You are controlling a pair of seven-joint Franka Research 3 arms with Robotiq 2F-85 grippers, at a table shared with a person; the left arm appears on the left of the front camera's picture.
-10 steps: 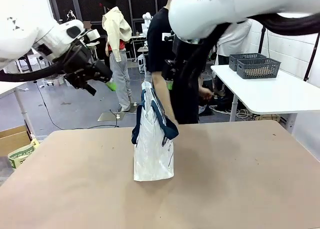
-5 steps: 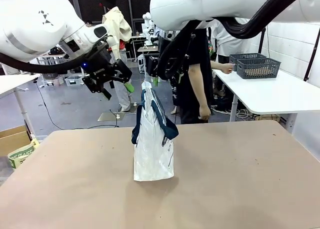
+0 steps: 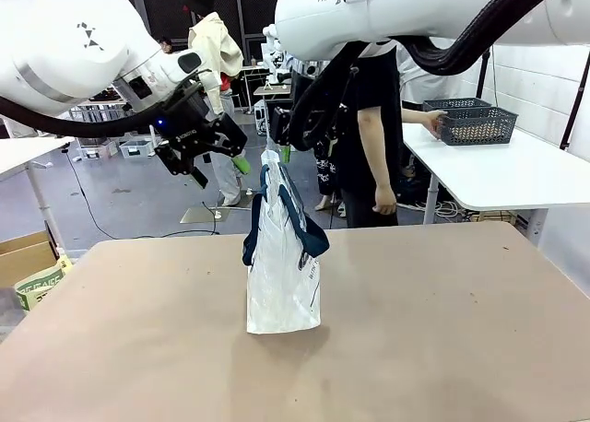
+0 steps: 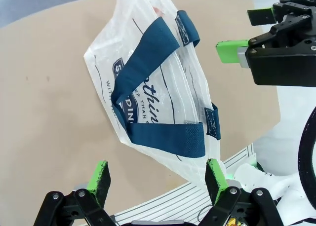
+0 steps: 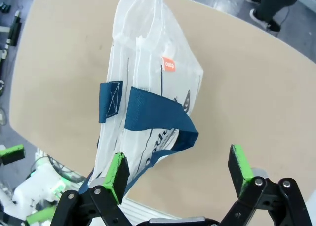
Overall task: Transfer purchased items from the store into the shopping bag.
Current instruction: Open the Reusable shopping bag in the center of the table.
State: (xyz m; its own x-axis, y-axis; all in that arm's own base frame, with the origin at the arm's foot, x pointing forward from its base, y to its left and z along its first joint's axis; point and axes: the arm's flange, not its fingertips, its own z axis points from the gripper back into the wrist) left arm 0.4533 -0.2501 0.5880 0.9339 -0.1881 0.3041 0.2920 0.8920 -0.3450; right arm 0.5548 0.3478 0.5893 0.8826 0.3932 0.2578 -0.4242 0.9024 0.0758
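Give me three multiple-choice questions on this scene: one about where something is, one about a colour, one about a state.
1. Where does the translucent white plastic shopping bag stand?
A. Middle of the brown table
B. On a shelf
C. Hung from a hook

2. What colour are its broad strap handles?
A. Red
B. Navy blue
C. Yellow

3. How are the left gripper and right gripper?
A. Both open
B. Both shut
C. Left shut on the bag

Answers: 1 A, it stands upright mid-table; 2 B, the straps are navy; 3 A, both pairs of green pads stand wide apart above the bag.
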